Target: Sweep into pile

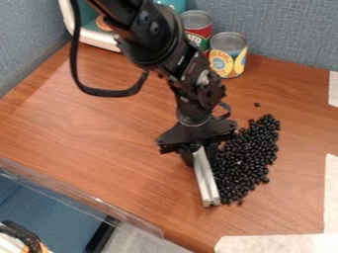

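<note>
My gripper (196, 149) hangs low over the middle of the wooden table, shut on a silver metal bar (206, 179) that extends down toward the front. Black beans (247, 158) lie heaped in an elongated pile just right of the bar, the nearest ones beside its right edge. One stray bean (257, 104) sits apart, behind the pile. Part of the pile's left side is hidden behind the gripper and the bar.
Two cans, one red (197, 28) and one yellow (228, 54), stand at the back by the grey partition. White paper pieces (277, 243) lie at the front right and right edges. A clear plastic edge (79, 196) borders the table at front left.
</note>
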Tool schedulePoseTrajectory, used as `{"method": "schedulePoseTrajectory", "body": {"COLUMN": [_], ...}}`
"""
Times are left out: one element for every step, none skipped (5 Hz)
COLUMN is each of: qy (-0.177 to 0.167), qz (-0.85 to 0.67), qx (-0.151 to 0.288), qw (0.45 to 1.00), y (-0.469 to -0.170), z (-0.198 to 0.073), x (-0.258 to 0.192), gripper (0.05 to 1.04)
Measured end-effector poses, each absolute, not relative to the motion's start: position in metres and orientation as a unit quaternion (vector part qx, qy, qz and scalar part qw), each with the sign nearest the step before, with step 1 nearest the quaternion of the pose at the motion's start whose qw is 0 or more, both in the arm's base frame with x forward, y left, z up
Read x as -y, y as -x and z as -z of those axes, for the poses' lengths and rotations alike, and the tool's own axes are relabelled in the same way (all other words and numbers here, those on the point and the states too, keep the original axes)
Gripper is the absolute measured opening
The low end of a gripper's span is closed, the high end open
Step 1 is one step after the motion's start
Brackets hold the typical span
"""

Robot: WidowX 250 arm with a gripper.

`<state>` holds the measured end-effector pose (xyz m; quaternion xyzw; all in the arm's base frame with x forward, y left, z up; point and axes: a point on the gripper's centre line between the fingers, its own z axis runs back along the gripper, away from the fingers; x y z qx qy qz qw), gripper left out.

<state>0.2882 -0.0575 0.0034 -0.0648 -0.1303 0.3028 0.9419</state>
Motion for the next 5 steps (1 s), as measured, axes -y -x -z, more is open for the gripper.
{"method": "schedulePoseTrajectory", "body": {"qy": [0.082,0.096,0.097,0.082,0.081], "qz": [-0.319,-0.323,-0.318,-0.307,-0.284], "qx": [0.12,0.116,0.112,0.107,0.135], "qw": [0.937,0.934,0.936,0.942,0.946], "y": [-0.295,-0.301,-0.304,-0.301,-0.304], "z": [-0.004,-0.005,-0.006,-0.006,-0.031], "x": [0.069,0.081,0.085,0.082,0.071], "gripper": [0.367,0.367,0.367,0.367,0.367]}}
